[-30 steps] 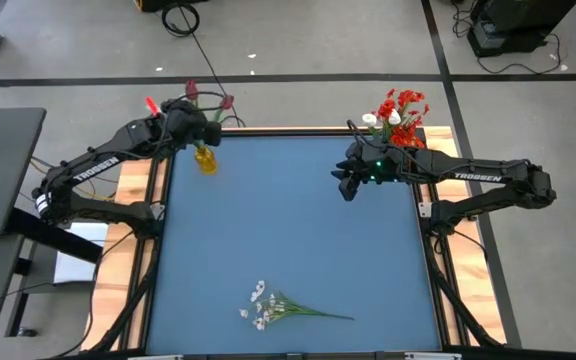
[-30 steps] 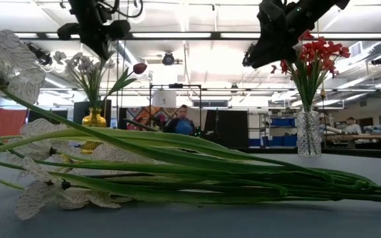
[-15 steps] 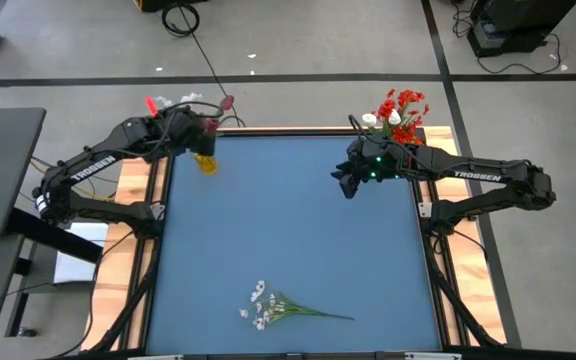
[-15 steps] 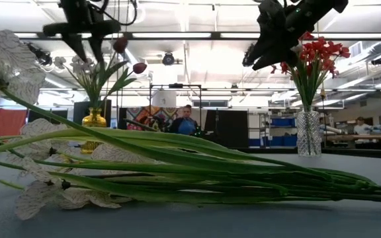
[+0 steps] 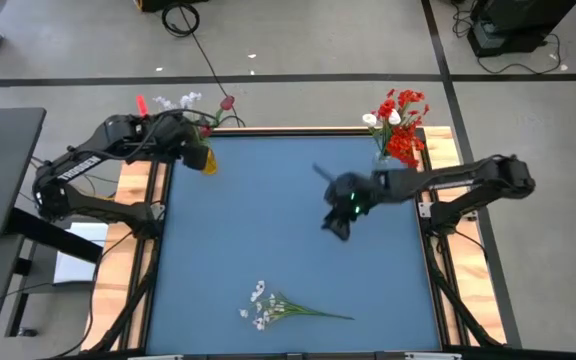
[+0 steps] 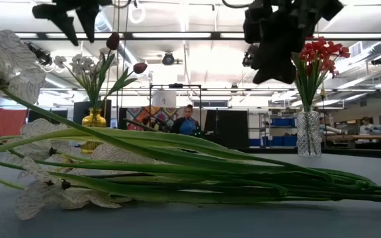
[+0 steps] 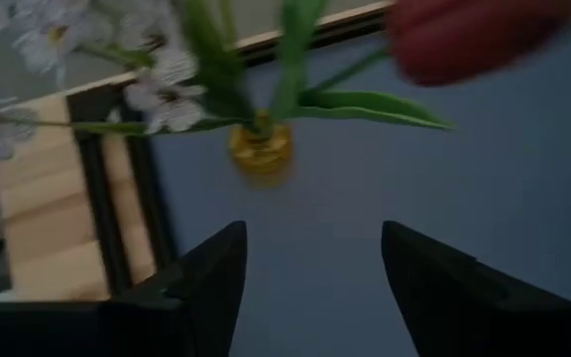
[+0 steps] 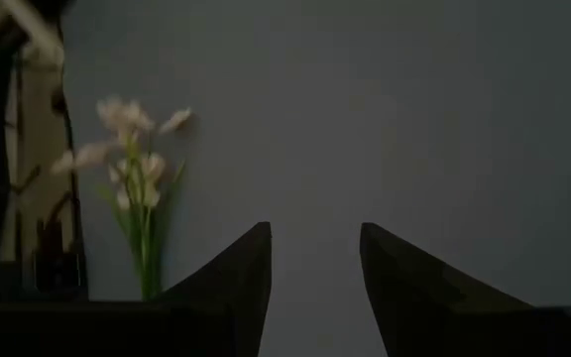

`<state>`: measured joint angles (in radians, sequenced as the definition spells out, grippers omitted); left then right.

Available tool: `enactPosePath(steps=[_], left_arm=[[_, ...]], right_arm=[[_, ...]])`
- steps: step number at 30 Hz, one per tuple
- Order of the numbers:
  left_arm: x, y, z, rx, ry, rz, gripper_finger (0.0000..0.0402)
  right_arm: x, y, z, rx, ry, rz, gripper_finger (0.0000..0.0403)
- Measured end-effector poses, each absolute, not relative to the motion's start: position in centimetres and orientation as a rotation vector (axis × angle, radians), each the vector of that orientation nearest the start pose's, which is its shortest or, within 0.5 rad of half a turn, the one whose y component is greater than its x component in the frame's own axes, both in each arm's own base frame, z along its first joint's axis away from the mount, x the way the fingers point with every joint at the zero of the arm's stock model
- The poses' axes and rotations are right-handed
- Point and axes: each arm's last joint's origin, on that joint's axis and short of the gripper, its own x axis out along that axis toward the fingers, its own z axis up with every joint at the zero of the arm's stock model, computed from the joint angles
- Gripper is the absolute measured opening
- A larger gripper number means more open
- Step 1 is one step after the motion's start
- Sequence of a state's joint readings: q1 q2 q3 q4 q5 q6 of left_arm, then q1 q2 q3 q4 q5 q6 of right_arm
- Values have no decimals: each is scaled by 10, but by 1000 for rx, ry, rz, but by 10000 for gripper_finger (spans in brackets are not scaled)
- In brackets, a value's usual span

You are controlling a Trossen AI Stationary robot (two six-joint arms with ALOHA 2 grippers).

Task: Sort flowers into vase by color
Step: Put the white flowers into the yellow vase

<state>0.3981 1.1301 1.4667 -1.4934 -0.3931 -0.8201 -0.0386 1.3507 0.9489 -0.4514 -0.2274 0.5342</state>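
A spray of small white flowers (image 5: 268, 305) lies flat on the blue table near its front edge; it fills the low view's foreground (image 6: 177, 172). A yellow vase (image 5: 206, 161) at the far left holds white sprays and red buds (image 6: 139, 67). A clear vase (image 6: 308, 132) at the far right holds red blossoms (image 5: 403, 105) and white tulips (image 5: 370, 119). My left gripper (image 5: 188, 140) hovers open just above the yellow vase (image 7: 261, 149). My right gripper (image 5: 334, 228) hangs open over the table's middle, with the lying spray (image 8: 137, 198) ahead of it.
Bare blue table (image 5: 268, 220) lies between the two vases and the spray. Wooden boards (image 5: 133, 190) border the table's left and right sides. A person (image 6: 187, 119) sits in the room beyond the far edge.
My left gripper has opened and let go of a red bud stem, which now stands in the yellow vase, then drawn a little toward the near edge. My right gripper has swung from beside the clear vase toward the table's middle and near edge, toward the lying spray.
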Motion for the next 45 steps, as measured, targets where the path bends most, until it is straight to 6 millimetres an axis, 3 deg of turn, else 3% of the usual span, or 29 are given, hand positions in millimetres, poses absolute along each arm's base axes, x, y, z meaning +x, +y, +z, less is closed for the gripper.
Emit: enactPosePath(steps=[6,13,16,20,26,32,36,39,43,45], left_arm=[[152,47,412,-621,752,927,219],[196,-1,433,-455,508,310,206],[208,-25,437,-440,414,131,206],[211,-57,428,-424,436,5,206],[215,-92,402,-364,516,-7,206],[231,-115,375,-346,619,-3,206],[242,-125,364,-366,652,6,206],[245,-131,359,-386,673,11,206],[244,-131,359,-436,675,30,206],[243,-130,361,-465,660,52,206]], right_arm=[[292,51,230,606,892,4,164],[320,113,203,619,776,164,164],[331,137,190,695,699,233,162],[330,164,168,718,713,141,149],[326,200,133,587,868,120,143],[328,223,109,507,925,146,170],[331,225,95,606,973,92,169],[330,224,92,660,988,32,132],[330,221,91,706,992,-24,34],[333,217,93,773,990,-26,16]])
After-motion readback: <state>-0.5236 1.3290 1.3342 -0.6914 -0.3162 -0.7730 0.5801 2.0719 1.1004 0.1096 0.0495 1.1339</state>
